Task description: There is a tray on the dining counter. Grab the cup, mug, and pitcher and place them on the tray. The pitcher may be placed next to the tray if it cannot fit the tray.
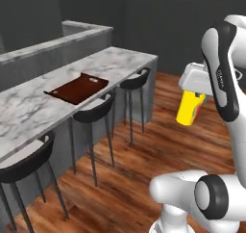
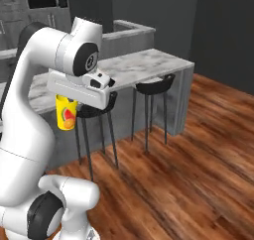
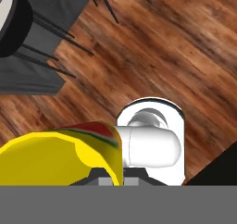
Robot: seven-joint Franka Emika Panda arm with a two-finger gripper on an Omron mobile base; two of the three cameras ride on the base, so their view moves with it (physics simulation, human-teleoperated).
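My gripper [image 1: 192,101] hangs in the air over the wooden floor, shut on the bright yellow cup [image 1: 190,110] with a red mark on its side. From the right base the cup [image 2: 66,114] hangs below the white hand, in front of the counter's edge. In the hand view the cup [image 3: 58,156] sits right at the fingertips. The dark reddish-brown tray [image 1: 77,88] lies on the white marble dining counter [image 1: 33,109], well to the left of the gripper and apart from it. The mug and the pitcher are out of view.
Dark round stools [image 1: 94,112] [image 1: 135,81] [image 1: 25,165] stand under the counter's near side. Two of the stools [image 2: 155,87] show from the right base too. A raised grey ledge [image 1: 57,44] runs behind the counter. Open wooden floor [image 2: 198,150] lies to the right.
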